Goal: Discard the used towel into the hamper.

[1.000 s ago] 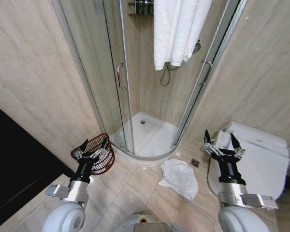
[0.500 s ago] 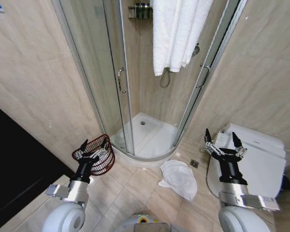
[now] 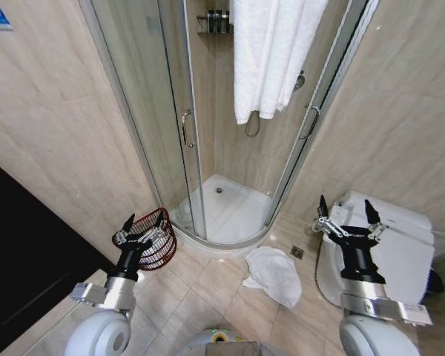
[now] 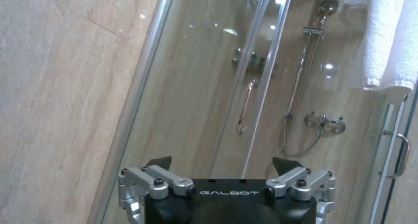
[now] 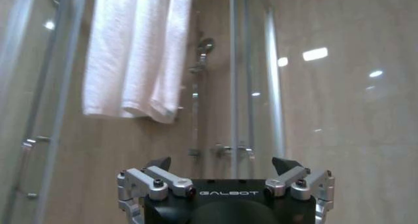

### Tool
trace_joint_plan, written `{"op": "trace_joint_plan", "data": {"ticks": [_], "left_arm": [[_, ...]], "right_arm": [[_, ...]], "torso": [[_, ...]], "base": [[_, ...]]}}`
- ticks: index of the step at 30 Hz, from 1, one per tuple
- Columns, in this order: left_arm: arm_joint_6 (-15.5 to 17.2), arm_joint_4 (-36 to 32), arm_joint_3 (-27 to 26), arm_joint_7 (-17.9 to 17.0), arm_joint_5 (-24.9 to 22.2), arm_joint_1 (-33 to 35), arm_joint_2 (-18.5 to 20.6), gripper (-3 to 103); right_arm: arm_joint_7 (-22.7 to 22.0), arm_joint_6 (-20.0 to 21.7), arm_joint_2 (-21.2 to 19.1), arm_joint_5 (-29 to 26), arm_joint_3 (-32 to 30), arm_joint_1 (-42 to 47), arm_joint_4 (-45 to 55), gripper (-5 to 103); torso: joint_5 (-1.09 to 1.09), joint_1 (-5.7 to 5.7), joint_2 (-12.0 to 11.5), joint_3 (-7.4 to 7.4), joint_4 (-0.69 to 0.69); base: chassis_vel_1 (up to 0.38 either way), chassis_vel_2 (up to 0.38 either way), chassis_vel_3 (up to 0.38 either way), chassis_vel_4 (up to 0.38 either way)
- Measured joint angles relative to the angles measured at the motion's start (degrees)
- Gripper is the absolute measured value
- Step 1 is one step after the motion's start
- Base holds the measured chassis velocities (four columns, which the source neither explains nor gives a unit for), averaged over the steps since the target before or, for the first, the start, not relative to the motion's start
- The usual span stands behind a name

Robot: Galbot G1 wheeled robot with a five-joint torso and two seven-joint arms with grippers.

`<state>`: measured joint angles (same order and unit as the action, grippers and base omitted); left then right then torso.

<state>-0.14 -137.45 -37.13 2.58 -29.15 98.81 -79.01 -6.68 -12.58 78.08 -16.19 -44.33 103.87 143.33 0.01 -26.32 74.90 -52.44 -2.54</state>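
Note:
A crumpled white used towel (image 3: 274, 274) lies on the tiled floor in front of the shower. The hamper (image 3: 152, 248), a dark reddish-brown wire basket, stands on the floor at the left beside the shower base. My left gripper (image 3: 143, 223) is raised over the hamper's near rim, open and empty; in the left wrist view it (image 4: 222, 164) faces the shower glass. My right gripper (image 3: 345, 211) is held up at the right, above and to the right of the towel, also open and empty; in the right wrist view it (image 5: 222, 164) faces the shower door.
A glass corner shower (image 3: 230, 200) stands ahead with a white towel (image 3: 271, 52) hung over its top. A white toilet (image 3: 397, 245) is at the right behind my right arm. A floor drain (image 3: 297, 252) lies beside the towel. A dark panel (image 3: 30, 259) lines the left.
The head view has tilted up a little, so the whole scene sits lower. My right gripper has shifted slightly to the right. The towel and hamper stay put.

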Motion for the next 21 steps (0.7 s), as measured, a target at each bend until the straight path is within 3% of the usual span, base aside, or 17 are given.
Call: {"op": "trace_joint_plan", "data": {"ticks": [5, 21], "left_arm": [[0.0, 0.0, 0.0, 0.0, 0.0, 0.0, 0.0, 100], [0.0, 0.0, 0.0, 0.0, 0.0, 0.0, 0.0, 100]], "right_arm": [[1.8, 0.7, -3.9, -4.0, -2.5, -0.9, 0.0, 100], [1.8, 1.2, -4.9, -5.3, -6.0, -0.2, -0.1, 100]], "torso": [[-0.01, -0.89, 1.9, -1.03, -0.01], [0.00, -3.31, 7.1, -3.75, 0.00]], "base": [[0.000, 0.000, 0.000, 0.000], [0.000, 0.000, 0.000, 0.000]]}}
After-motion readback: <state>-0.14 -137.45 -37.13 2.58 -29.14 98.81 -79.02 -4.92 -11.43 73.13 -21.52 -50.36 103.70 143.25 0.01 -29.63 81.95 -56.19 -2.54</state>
